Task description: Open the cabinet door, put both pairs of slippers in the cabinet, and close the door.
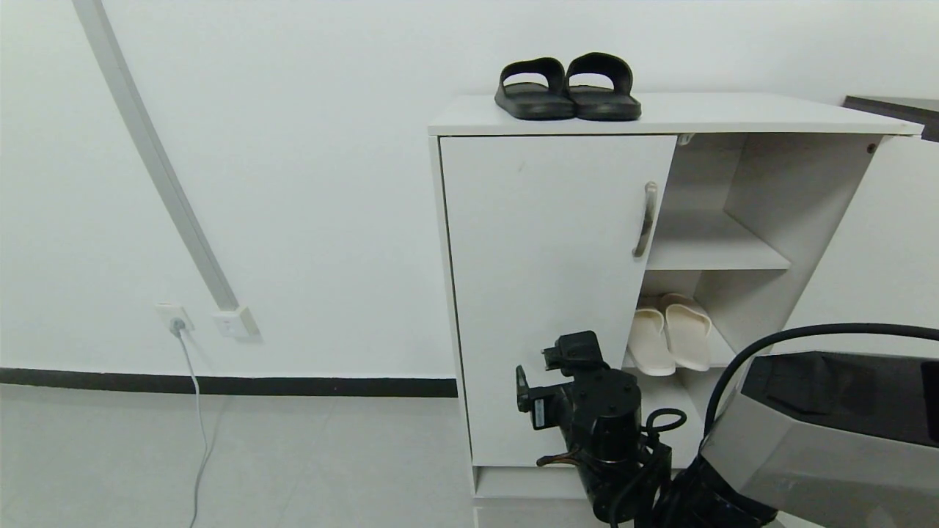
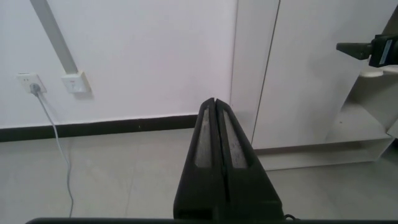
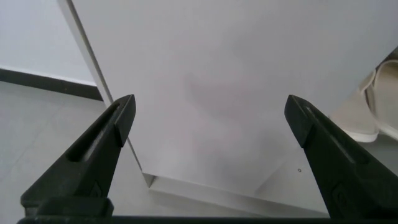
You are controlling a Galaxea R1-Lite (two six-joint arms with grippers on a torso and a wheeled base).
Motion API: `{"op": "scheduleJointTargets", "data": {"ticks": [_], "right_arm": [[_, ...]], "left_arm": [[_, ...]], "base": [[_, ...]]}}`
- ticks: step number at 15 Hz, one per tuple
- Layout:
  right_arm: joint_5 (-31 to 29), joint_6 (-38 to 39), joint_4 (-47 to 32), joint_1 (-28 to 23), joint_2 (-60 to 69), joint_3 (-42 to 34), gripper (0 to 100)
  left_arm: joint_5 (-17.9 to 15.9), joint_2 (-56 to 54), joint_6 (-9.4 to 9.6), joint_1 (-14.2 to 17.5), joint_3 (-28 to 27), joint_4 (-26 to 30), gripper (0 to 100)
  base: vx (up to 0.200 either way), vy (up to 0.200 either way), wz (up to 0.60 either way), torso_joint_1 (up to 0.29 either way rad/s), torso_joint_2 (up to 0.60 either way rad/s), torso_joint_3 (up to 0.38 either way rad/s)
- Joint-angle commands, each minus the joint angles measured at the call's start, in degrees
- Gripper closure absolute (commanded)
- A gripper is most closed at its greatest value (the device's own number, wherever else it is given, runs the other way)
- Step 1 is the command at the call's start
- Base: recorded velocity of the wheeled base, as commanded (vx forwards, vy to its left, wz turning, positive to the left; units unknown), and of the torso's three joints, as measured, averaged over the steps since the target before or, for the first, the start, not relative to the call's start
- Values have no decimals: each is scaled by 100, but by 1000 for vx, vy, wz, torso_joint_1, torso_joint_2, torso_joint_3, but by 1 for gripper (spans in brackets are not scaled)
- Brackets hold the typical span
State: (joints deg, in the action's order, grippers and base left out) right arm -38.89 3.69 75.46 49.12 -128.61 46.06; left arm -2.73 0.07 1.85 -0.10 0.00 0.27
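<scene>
Facing the lower part of the closed door point(image 3: 205, 74), the right end effector point(image 3: 211, 118) has its fingers spread wide apart. It holds nothing and touches nothing; the door panel lies just ahead, apart from both fingertips. The left end effector point(image 2: 214, 107) sits off to the left of the cabinet point(image 1: 660, 114), low over the floor point(image 2: 124, 168), fingers pressed together with nothing between them.

Position of the task items: the white slippers point(image 1: 671, 334) lie side by side on a lower shelf inside the cabinet, beside the open door point(image 1: 880, 242), which stands swung out on the right. The black slippers point(image 1: 566, 88) sit as a pair on the cabinet top, above the closed door.

Assessment: door opening is done and one pair is stowed, so the step in hand is fetching the black pair. The next move calls for raising the right end effector from its low station to the cabinet top, keeping the wide opening, then closing on the black slippers. They would then go into the open compartment, the upper shelf point(image 1: 711, 253) being a likely place. The handle point(image 1: 645, 220) protrudes beside that path and warrants clearance.
</scene>
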Motion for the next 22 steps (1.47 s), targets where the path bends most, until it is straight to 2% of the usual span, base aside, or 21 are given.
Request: {"op": "scheduleJointTargets", "data": {"ticks": [1,7,15,22], "right_arm": [[4,0,4,-16,-24,-18,0],[-5,0,21,-34,-24,-9,0],[-5,-9,21,-34,-24,-62,0],[-5,-9,21,-34,3,-97,0]], "left_arm": [[1,1,-1,1,0,0,100],[1,1,-1,1,0,0,100],[1,1,-1,1,0,0,100],[1,1,-1,1,0,0,100]], "base": [[0,0,0,0,0,0],[0,0,0,2,-31,-31],[0,0,0,74,-411,-336],[0,0,0,154,-475,-327]]}}
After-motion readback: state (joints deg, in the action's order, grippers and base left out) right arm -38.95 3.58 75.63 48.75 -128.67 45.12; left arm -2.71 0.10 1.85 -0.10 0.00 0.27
